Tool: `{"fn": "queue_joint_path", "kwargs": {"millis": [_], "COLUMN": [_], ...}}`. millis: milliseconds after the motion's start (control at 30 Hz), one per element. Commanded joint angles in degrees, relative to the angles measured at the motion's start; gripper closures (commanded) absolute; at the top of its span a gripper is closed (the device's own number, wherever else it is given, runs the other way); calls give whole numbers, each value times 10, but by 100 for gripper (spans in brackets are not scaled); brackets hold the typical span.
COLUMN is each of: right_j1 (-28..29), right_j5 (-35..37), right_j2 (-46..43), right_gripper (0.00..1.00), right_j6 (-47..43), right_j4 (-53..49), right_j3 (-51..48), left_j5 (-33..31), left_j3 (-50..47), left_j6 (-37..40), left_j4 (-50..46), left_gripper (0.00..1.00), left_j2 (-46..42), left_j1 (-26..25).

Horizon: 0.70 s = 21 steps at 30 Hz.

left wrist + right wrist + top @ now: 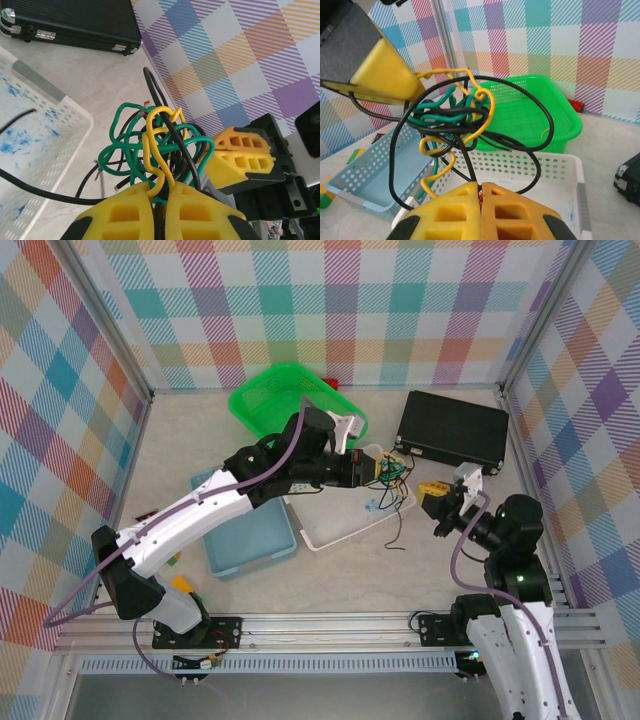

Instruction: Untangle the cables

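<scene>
Two pairs of fingers [122,214] pinch tangled cables [162,147]

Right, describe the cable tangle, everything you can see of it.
The tangle is a loose knot of thin, stiff-looking wires in green, yellow and black, with some ends stripped to bare copper. It hangs between the two claws, above the right end of the white basket. The left claw is shut on yellow and black strands, and the right claw is shut on a strand end. One black strand trails down toward the table.

Green basket [262,390], white tray [335,525], blue bin [250,540] — black case [452,428].
</scene>
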Motion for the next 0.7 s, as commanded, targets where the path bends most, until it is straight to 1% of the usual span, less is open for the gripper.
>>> {"fn": "queue_joint_path", "kwargs": {"millis": [0,33,100,200,267,367,433,500,567,633,667], "right_j1": [0,-1,-1,-1,-1,-4,-14,-36,-85,-143,-171], "right_j5": [33,60,140,259,325,401,438,471,497,477,460], "right_j2": [-22,-25,-27,-21,-12,16,46,93,155,193,206], "right_gripper": [100,100,100,100,100,100,100,100,100,100,100], "right_j6": [15,18,36,71,86,80,68,52,43,47,50], "right_j4": [-98,-115,-140,-150,-151,-148,-149,-167,-194,-191,-175], "right_j3": [-18,-17,-16,-11,-2,20,44,82,126,151,155], "left_j5": [-30,-33,-39,-38,-24,14,28,33,31,30,30], "left_j3": [14,16,22,32,38,42,49,59,66,60,54], "left_j6": [-7,-5,4,21,28,34,38,48,59,56,52], "left_j4": [49,48,44,39,44,77,92,96,102,118,140], "left_gripper": [100,100,100,100,100,100,100,100,100,100,100], "left_j2": [-15,-16,-19,-19,-13,1,15,30,43,52,58], "left_j1": [18,18,18,18,18,15,7,-4,-17,-26,-30]}}
